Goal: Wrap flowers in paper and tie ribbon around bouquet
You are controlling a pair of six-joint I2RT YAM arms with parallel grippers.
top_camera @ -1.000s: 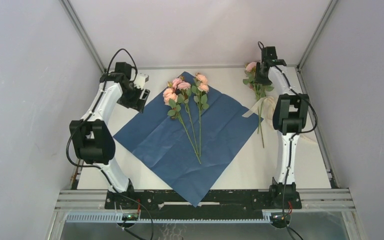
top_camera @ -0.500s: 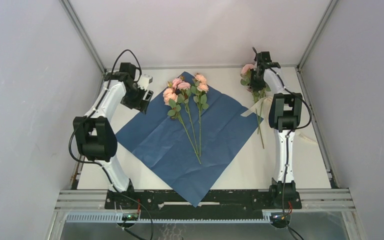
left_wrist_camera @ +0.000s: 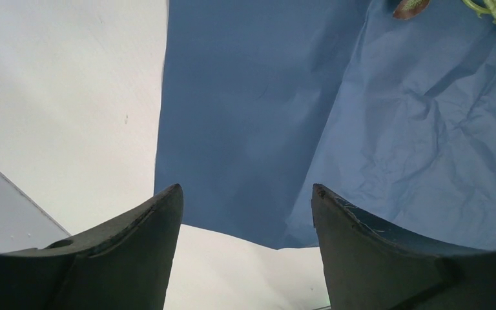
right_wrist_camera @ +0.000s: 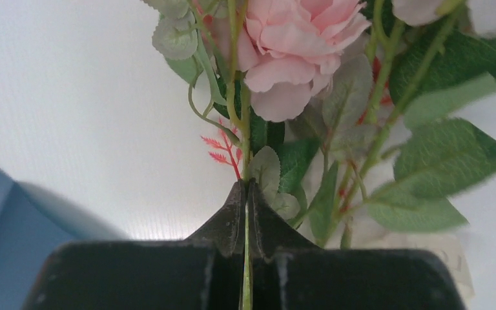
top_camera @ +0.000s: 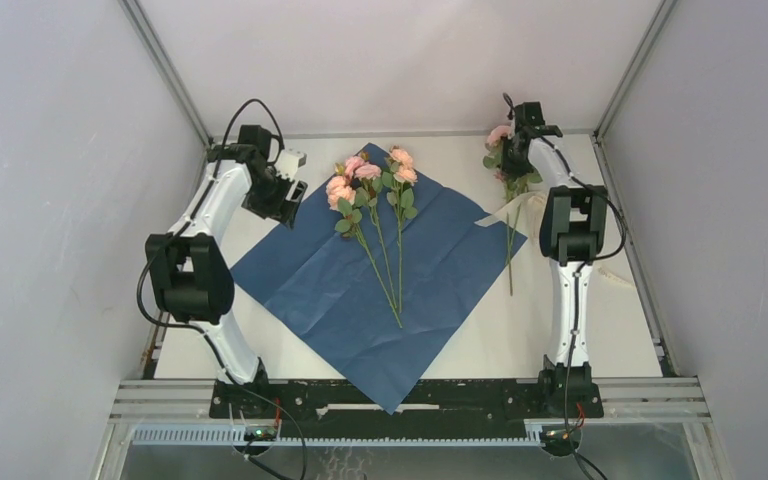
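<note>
Lying on creased dark-blue paper (top_camera: 310,280): pink flowers (top_camera: 365,185), thin green stems; right gripper (right_wrist_camera: 246,184) pinches a separate flower (right_wrist_camera: 284,58) by its stem; left gripper (left_wrist_camera: 245,190) gapes wide.

Right tool (right_wrist_camera: 246,188) pinched closed; left tool (left_wrist_camera: 245,191) spread wide.

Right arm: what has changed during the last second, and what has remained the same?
The right gripper shut its fingers on a thin green stem of the spray lying off the paper; the stem's near end swung left, toward the paper. The left gripper shifted slightly, open. The paper and the flowers on it stayed put.
</note>
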